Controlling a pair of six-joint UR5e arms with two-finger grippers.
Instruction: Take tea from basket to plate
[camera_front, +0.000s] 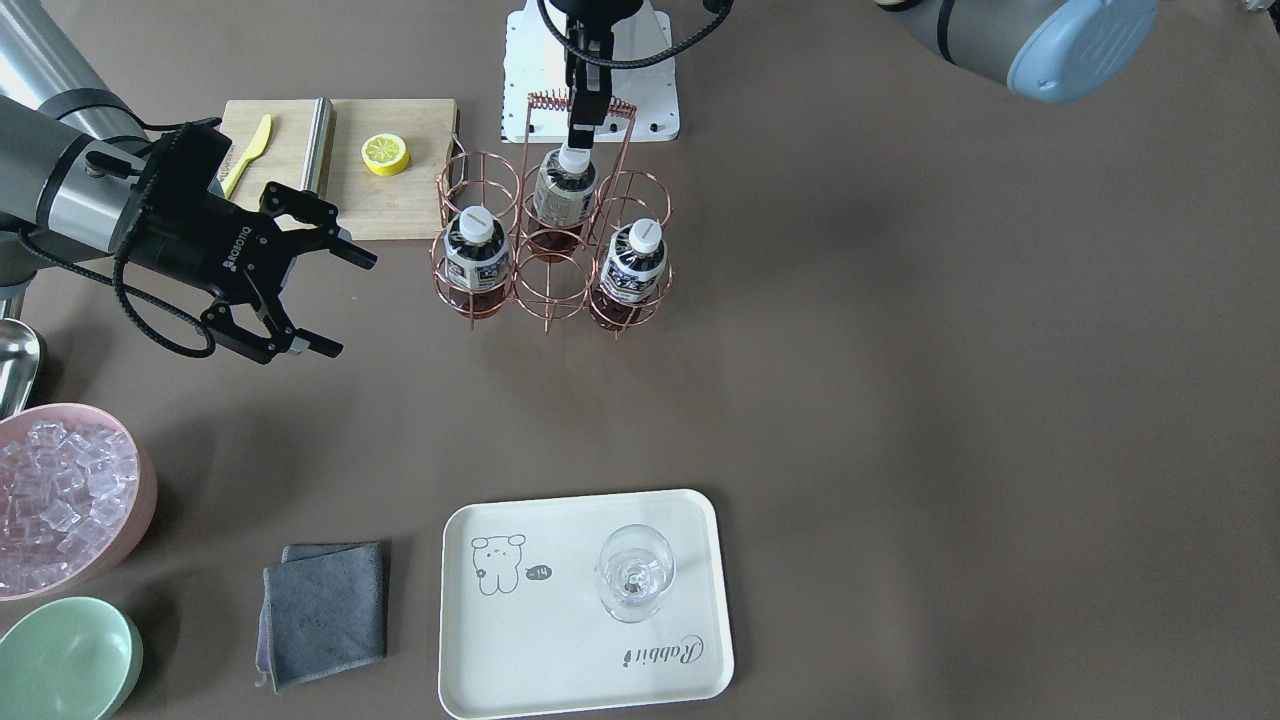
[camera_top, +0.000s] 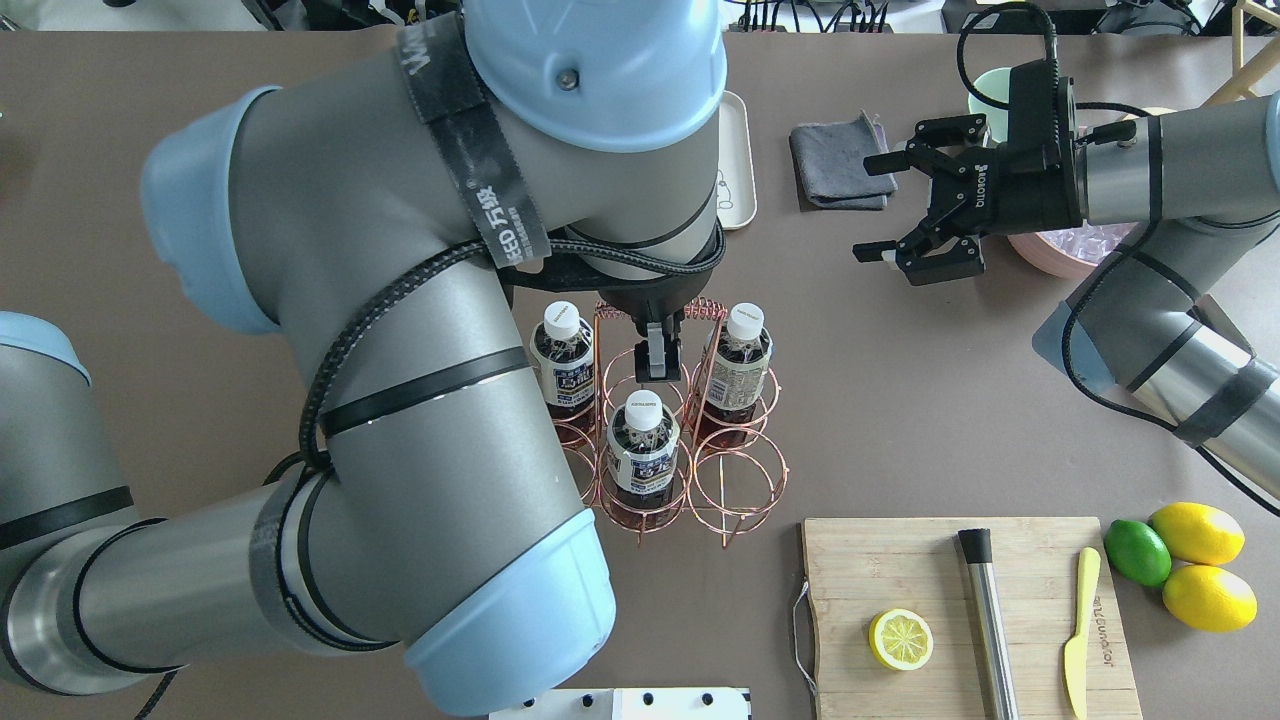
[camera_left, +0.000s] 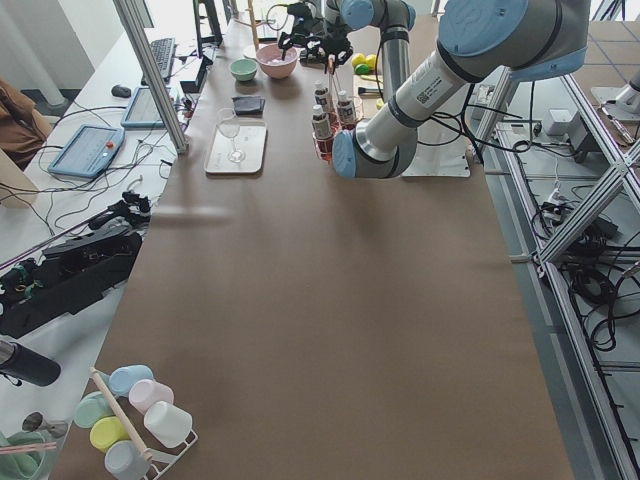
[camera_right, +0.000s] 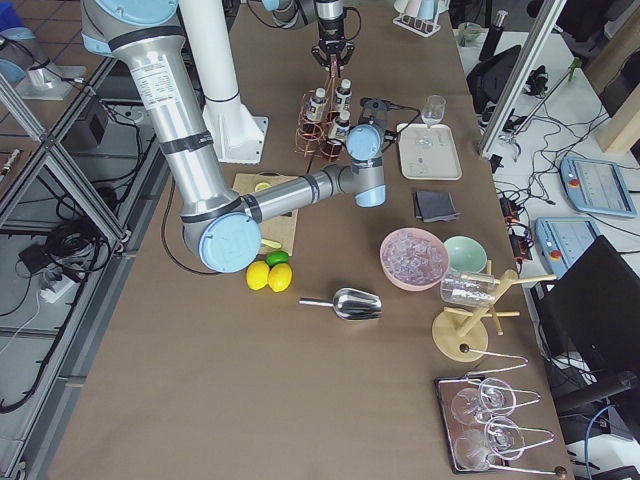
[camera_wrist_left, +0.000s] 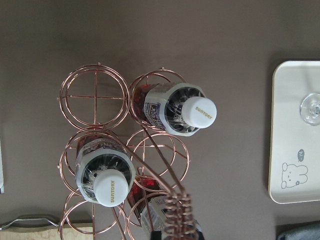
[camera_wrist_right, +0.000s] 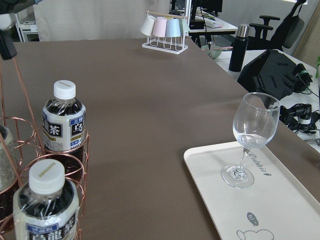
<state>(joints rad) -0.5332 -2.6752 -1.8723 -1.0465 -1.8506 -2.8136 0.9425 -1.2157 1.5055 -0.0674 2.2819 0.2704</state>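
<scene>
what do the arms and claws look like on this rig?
The left arm and right arm are silver-grey tubes with pale-blue joint caps, black bands and black external cables. The left arm also carries a black strap with white lettering. The right claw is black, two-fingered, marked ROBOTIQ in white. The left claw is black and slim.

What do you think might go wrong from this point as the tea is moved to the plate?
The left gripper holds the coiled handle of the basket; lifting the tea might snag it and drag the basket. The wine glass stands on the plate, so setting the tea down could knock it over.
</scene>
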